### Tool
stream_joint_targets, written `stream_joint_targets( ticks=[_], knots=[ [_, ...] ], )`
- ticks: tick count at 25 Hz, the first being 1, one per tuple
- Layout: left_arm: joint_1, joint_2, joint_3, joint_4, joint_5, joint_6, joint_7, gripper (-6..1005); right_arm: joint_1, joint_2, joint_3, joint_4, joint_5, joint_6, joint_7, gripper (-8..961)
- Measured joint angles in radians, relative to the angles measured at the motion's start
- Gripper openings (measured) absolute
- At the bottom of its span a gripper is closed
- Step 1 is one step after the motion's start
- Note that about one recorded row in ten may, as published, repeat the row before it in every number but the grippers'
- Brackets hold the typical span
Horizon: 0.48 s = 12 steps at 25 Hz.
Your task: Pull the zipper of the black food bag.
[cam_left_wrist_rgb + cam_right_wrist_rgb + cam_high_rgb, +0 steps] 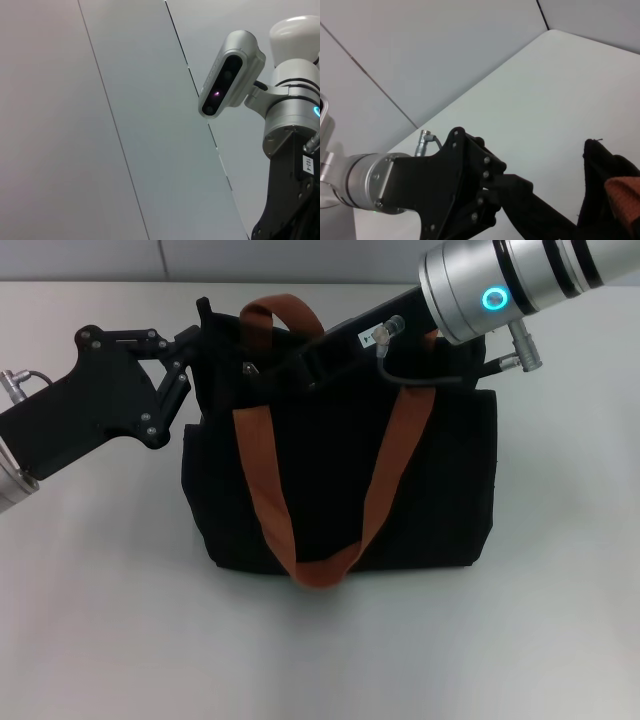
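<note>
Left gripper [200, 340] meets the upper left corner of the black food bag [340, 490] in the head view, its dark fingers closed on a raised flap of black fabric at the bag's top edge; the linkage and black body of that arm stretch away to the left over the white table [100, 640]. From the right wrist view the same left gripper [520, 192] appears with its fingers pressed together on a long dark strip of the bag's cloth. Right gripper [275, 365] reaches in from the upper right, its silver forearm carrying a glowing blue ring [494, 298], and its black body lies across the top of the bag; the fingertips are lost against the dark fabric, so whether they are spread or closed cannot be told. The bag stands upright at the middle of the table, with one orange-brown strap [270, 490] looping down its front face and a second strap [282, 308] arching above the top. A small pale glint near the top opening may be the zipper [247, 368], just beside the right gripper's tip, though it is too small to be sure.
</note>
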Motion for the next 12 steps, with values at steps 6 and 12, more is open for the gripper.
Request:
stream_joint_targets(
  ticks=[6, 12],
  knots=[
    [0.005, 0.000, -0.003, 0.000, 0.000, 0.005, 0.000, 123, 0.001, 0.001, -0.001, -0.023, -0.035, 0.000, 0.042, -3],
    [0.007, 0.000, -0.005, 0.000, 0.001, 0.003, 0.000, 125, -0.020, 0.002, -0.022, -0.114, -0.099, -0.011, 0.128, -1]
  ],
)
